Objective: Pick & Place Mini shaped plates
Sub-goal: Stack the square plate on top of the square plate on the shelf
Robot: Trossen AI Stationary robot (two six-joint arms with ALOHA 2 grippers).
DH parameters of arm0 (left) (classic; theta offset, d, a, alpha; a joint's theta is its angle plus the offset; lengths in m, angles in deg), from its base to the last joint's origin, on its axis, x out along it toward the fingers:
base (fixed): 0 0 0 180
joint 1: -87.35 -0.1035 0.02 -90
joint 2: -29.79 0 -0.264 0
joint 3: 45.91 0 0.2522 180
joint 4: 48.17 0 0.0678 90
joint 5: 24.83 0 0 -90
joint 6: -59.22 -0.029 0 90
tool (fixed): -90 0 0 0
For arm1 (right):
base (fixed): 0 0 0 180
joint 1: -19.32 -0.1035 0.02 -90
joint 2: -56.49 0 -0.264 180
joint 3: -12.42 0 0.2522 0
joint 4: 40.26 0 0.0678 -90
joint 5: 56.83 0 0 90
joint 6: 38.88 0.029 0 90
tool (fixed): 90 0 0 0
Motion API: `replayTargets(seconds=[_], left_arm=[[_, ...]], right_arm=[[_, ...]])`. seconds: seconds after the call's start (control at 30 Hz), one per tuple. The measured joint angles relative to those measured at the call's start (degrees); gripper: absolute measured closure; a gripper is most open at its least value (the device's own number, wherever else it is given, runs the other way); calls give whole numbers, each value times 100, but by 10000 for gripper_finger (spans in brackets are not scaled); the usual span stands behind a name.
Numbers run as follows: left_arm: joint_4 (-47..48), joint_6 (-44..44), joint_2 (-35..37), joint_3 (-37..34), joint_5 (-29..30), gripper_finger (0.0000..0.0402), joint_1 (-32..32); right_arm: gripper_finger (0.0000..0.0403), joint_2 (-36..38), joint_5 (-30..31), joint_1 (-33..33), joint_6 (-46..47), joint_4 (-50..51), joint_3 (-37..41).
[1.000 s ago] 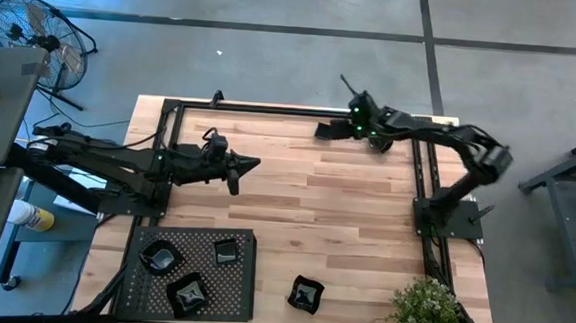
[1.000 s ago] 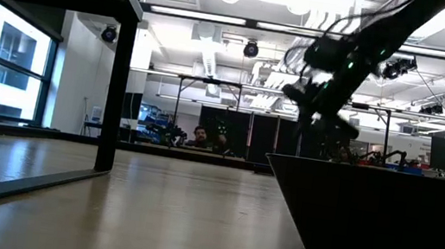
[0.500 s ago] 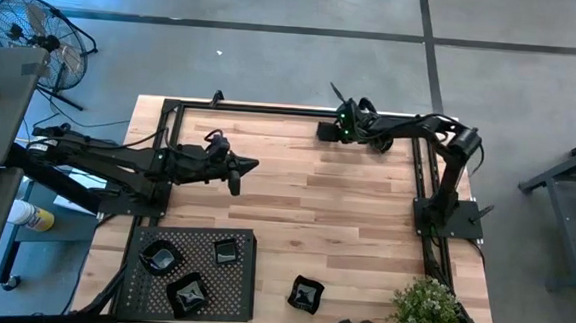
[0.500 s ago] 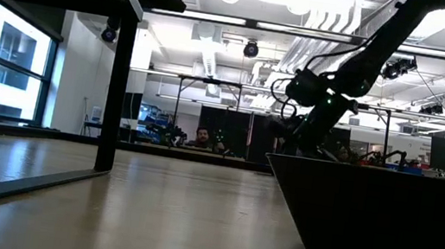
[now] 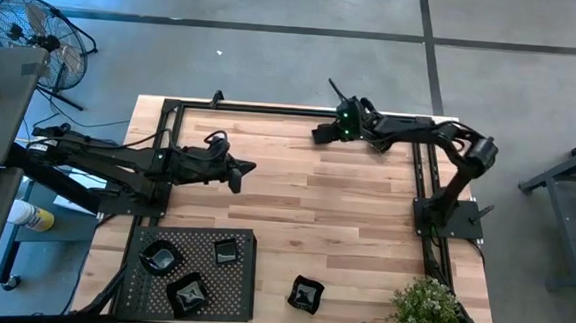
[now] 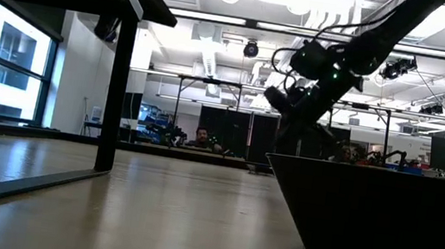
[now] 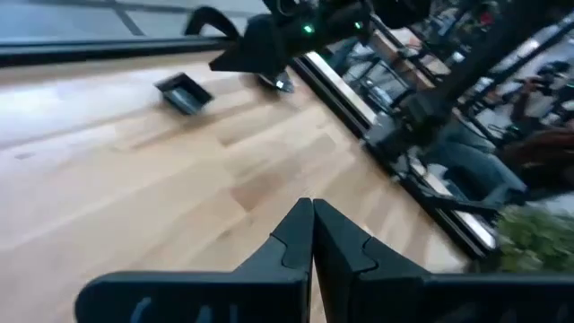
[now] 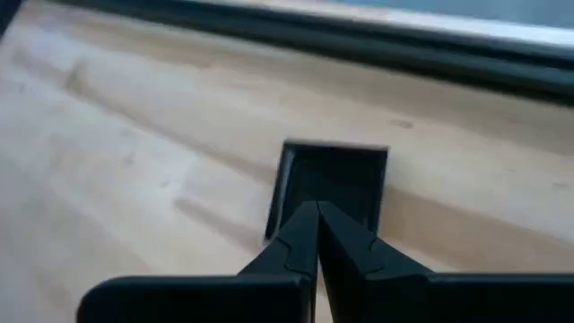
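Observation:
A small square black plate [image 8: 334,175] lies flat on the wood near the table's far edge [image 5: 319,136] [image 7: 184,92]. My right gripper [image 8: 317,208] [image 5: 327,130] is shut and hangs just above and beside this plate, clear of the table in the low view [image 6: 277,99]. My left gripper [image 7: 312,208] [image 5: 254,165] is shut and waits over the table's left middle, holding nothing. Three more mini plates sit in the perforated tray [image 5: 243,279]. Another mini plate [image 5: 306,294] rests on the wood near the near edge, looming large in the low view [image 6: 383,226].
The black frame rail [image 5: 291,109] runs along the far edge just behind the far plate. A potted plant [image 5: 424,310] stands at the near right corner. Bare wood [image 5: 335,214] lies between the two arms. A person sits far off in the room [image 6: 199,137].
My right arm swung a little toward the table's left, over the far plate. Its gripper dipped toward the table. The plate stayed where it was. My left gripper sank slightly.

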Motion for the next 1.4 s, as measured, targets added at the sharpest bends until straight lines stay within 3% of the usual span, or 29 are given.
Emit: replayTargets(seconds=[0.1, 0.27, 0.43, 0.57, 0.7, 0.93, 1.0, 1.2, 1.4], left_arm=[[-20, 0, -2, 0, -141, 392, 0], [53, 4, -22, 0, -139, 358, 0], [52, 6, -129, 0, -48, 338, 0], [71, 7, -173, 0, -32, 338, 0], [84, 7, -173, 2, -31, 338, 0], [81, 9, -173, 2, -29, 338, 0], [82, 8, -173, 2, -2, 338, 0], [83, 9, -170, 2, 20, 338, 0], [83, 9, -170, 2, 28, 338, 0]], right_arm=[[401, 221, -120, -141, -206, 226, 2], [377, 173, 320, -162, 167, 708, 4], [319, -218, 270, 124, 195, 538, 0], [298, -560, -26, 247, 192, -144, 1], [312, -889, -275, 271, 336, -442, 2], [390, -1007, -272, 255, 259, -502, 2], [397, -1001, -351, 255, 197, -624, 2], [345, -818, -1088, 233, -247, -728, -2], [274, -701, -1430, -237, -2027, -825, -351]])
